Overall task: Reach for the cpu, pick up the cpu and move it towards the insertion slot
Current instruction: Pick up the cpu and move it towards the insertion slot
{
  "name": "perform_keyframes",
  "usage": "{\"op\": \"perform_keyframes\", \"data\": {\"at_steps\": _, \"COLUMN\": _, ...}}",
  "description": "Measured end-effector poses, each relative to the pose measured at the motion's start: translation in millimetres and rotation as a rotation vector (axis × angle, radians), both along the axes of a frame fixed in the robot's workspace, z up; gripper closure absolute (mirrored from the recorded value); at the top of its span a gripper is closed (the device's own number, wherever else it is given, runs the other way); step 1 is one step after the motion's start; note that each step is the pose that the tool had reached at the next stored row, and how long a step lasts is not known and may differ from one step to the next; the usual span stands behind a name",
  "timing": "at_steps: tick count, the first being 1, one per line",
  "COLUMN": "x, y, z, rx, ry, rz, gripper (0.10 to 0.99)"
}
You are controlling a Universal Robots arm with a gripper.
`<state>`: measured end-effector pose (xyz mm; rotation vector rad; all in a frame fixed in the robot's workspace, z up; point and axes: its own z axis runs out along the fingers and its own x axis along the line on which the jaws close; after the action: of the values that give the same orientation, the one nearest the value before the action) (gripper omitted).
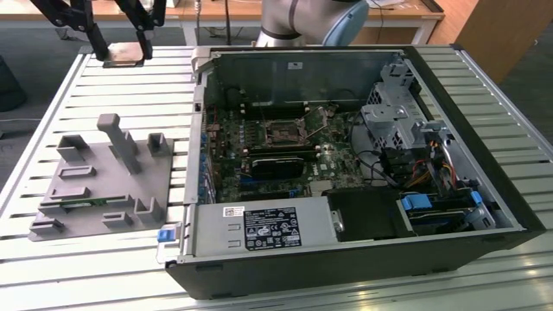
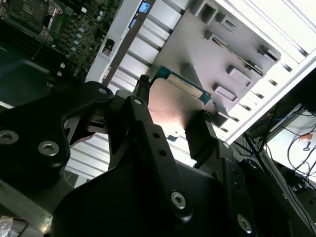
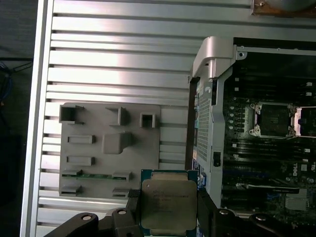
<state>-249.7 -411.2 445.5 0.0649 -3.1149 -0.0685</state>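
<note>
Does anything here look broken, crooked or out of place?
Nothing stands out. The hand holds the cpu squarely between its fingers, lifted above the slatted table near the grey fixture plate. The computer case lies open, and the insertion slot on its board looks intact.

the cpu (image 3: 169, 205) has a smooth brushed-metal lid with a soft sheen, set on a green board rim. the gripper (image 3: 168, 217) looks like matt black metal or plastic with shiny screw heads. the fixture plate (image 3: 109, 148) is dull grey plastic with a smooth finish. the table (image 1: 129, 84) is ribbed bare aluminium, glossy where light strikes. the computer case (image 1: 363, 272) has a matt black shell and bare grey sheet-metal inside. the insertion slot (image 3: 274, 120) is dark within a shiny metal frame.
</note>
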Motion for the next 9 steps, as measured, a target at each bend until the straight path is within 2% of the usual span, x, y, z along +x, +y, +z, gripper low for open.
{"op": "perform_keyframes", "data": {"at_steps": 9, "x": 19.5, "y": 0.0, "z": -0.1, "rx": 0.000, "ry": 0.0040, "rz": 0.000, "gripper": 0.545}}
